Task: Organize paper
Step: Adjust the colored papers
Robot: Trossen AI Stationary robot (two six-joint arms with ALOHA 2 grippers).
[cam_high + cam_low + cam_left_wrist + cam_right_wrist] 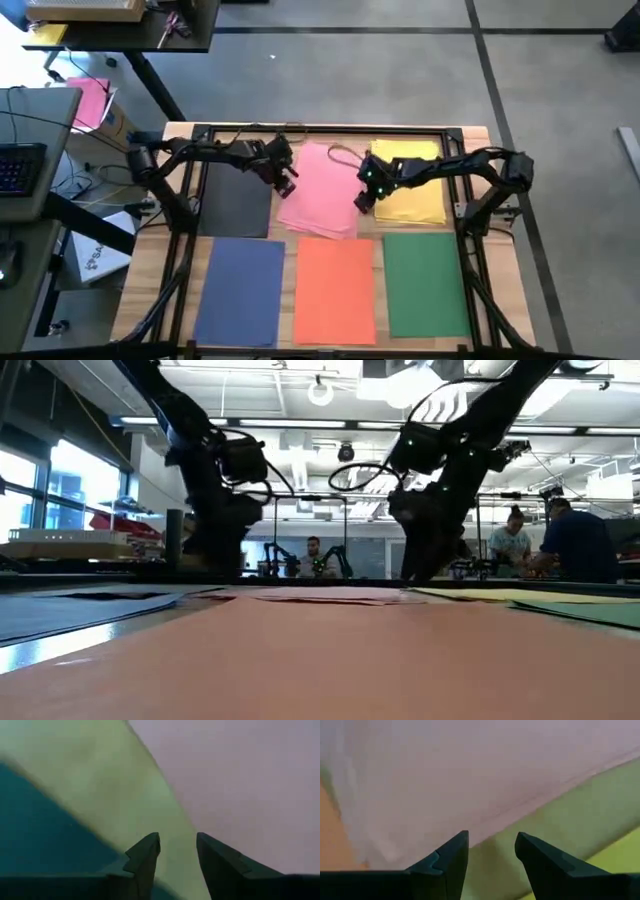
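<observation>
Paper in six colours lies flat on the wooden table. Dark grey (238,205), pink (320,190) and yellow (412,185) form the far row; blue (240,290), orange (335,290) and green (425,282) form the near row. The pink sheets lie askew. My left gripper (288,185) is low at the pink sheets' left edge and stands open (178,845) over the bare strip between the grey and pink sheets. My right gripper (362,200) is low at the pink sheets' right edge and stands open (491,845) over the strip between pink and yellow. My left gripper points down with one fingertip (205,842) right at the pink sheets' left edge (187,815); whether it touches the sheets I cannot tell. My right gripper points down with one fingertip (462,840) at the pink sheets' right edge (485,832); whether it touches I cannot tell.
Black frame rails (190,200) run along the table's left, right and far sides. A thin cable loop (345,155) on my right arm hangs above the pink sheets' far end. A desk with a keyboard (20,165) stands off to the left. People (560,545) are in the room behind.
</observation>
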